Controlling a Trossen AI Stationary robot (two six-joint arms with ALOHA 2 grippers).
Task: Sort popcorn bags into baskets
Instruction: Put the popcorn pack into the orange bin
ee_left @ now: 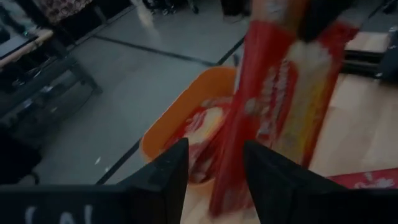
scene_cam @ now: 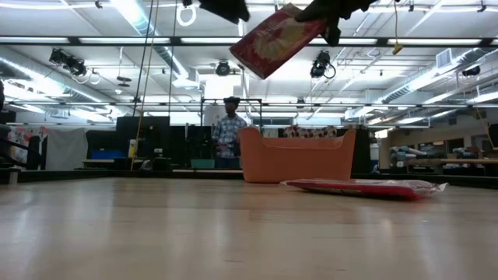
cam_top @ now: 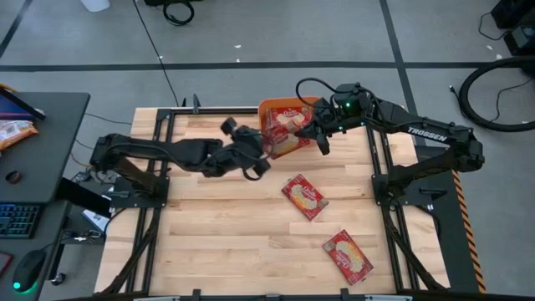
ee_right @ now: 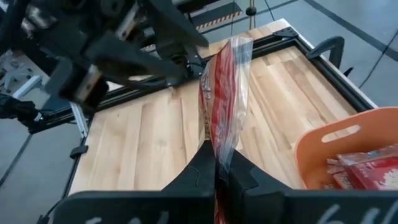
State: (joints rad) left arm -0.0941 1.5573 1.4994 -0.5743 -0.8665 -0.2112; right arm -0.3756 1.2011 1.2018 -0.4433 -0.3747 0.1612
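Red popcorn bag (cam_top: 287, 134) is hanging pinched in right gripper (cam_top: 317, 138) at orange basket's (cam_top: 266, 109) five o'clock; release squarely overhead, left gripper (cam_top: 261, 159) gaping empty.

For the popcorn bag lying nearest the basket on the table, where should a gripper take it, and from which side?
That popcorn bag lies flat on the table, label up, turned diagonally, clear of the other loose bag. Probably best to come straight down from above and pinch across its short width near one end, where the sealed edge is thin. The right gripper already holds another bag.

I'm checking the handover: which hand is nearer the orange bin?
Right. The right hand holds a popcorn bag over the orange bin; the open left hand sits just beside it.
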